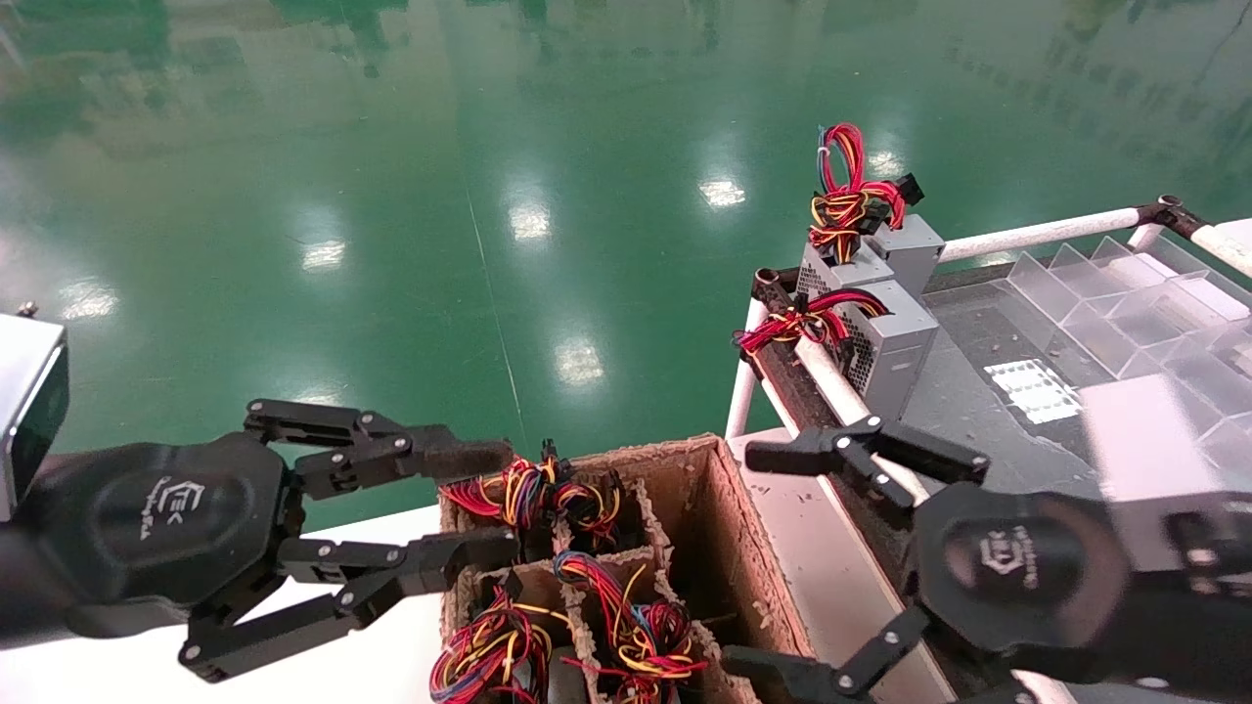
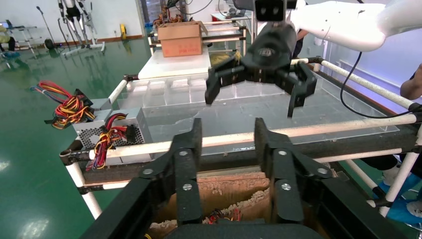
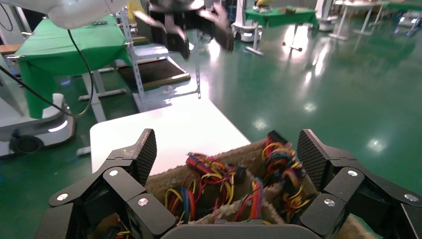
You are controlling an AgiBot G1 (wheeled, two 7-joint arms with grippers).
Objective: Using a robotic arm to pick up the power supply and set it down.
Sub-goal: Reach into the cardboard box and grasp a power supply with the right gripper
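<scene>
left hand (image 1: 486, 508) open, wired crate (image 1: 685, 460)

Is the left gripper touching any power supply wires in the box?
Cannot tell. In the head view the left gripper is open, its fingertips overlapping the wires at the cardboard box edge; no view shows contact or gap plainly.

Several power supplies (image 1: 885, 332), two pincers (image 1: 489, 504)

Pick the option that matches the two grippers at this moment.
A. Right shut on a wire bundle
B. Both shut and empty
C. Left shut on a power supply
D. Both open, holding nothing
D. In the head view the left gripper and the right gripper both have their fingers spread with nothing between them, hovering at either side of the cardboard box of wired power supplies.
</scene>
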